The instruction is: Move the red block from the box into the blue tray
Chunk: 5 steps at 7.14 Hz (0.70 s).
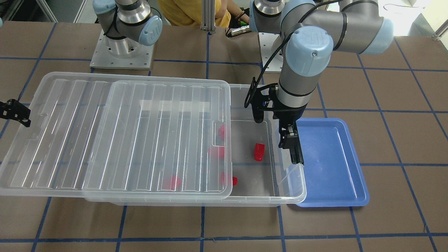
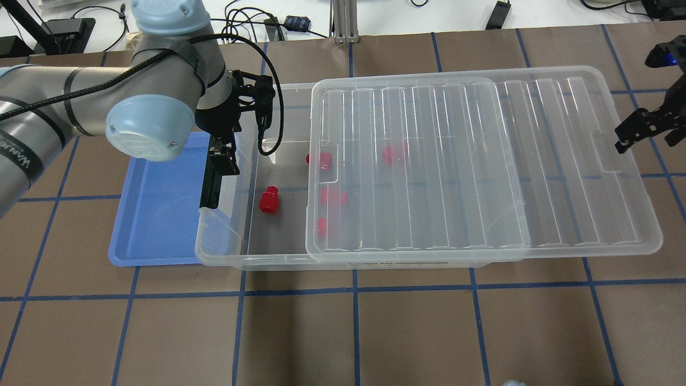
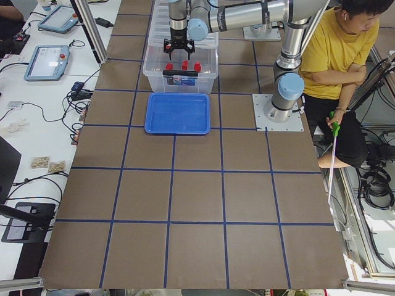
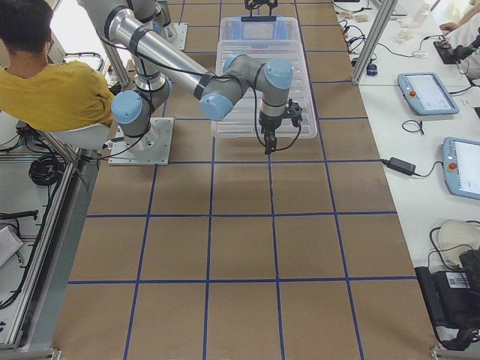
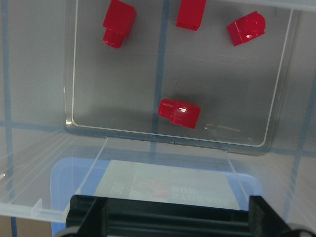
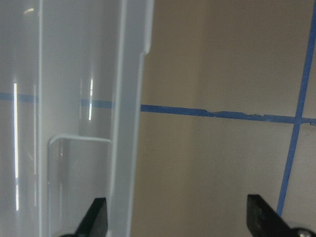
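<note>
Right, my left gripper [image 1: 296, 155] hangs wide open and empty over the end wall of the box [image 1: 290, 183], just beside the blue tray [image 1: 336, 157]. I judge this is the reach. Next I'd shift inward and drop onto the one uncovered red block [image 1: 259, 151]. I count five blocks in the box, four of them under the lid [image 1: 140, 140], plus one tray. My right gripper [image 2: 638, 128] is wide open too.

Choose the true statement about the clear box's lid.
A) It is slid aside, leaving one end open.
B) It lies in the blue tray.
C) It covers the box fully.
A: the lid overhangs one end, and the end of the box beside the blue tray is uncovered, with one red block exposed there.
</note>
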Each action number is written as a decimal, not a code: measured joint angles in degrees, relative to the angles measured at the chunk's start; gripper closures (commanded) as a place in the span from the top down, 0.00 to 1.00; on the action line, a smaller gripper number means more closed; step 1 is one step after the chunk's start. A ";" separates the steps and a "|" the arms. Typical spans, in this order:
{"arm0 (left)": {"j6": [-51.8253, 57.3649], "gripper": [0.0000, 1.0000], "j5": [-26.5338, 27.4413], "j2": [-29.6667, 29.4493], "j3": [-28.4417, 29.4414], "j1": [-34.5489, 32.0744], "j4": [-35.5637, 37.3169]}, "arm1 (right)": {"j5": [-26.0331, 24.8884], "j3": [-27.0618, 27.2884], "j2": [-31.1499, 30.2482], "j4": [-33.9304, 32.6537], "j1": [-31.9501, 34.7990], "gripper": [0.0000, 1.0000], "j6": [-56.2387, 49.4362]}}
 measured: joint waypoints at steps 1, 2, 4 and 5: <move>0.52 1.00 -0.28 -2.19 0.02 -0.02 2.67 | 0.03 -0.08 0.06 0.04 -0.61 1.00 -0.23; 0.48 1.00 -1.03 -3.98 0.02 -0.03 4.87 | 0.03 -0.22 0.11 0.06 -1.35 1.00 -0.35; 0.17 1.00 -2.08 -6.53 -0.05 -0.03 6.01 | 0.00 -0.41 0.14 0.07 -1.88 1.00 -0.45; 0.18 1.00 -2.21 -7.59 -0.36 -0.05 6.04 | 0.01 -0.51 0.15 0.07 -1.91 1.00 -0.46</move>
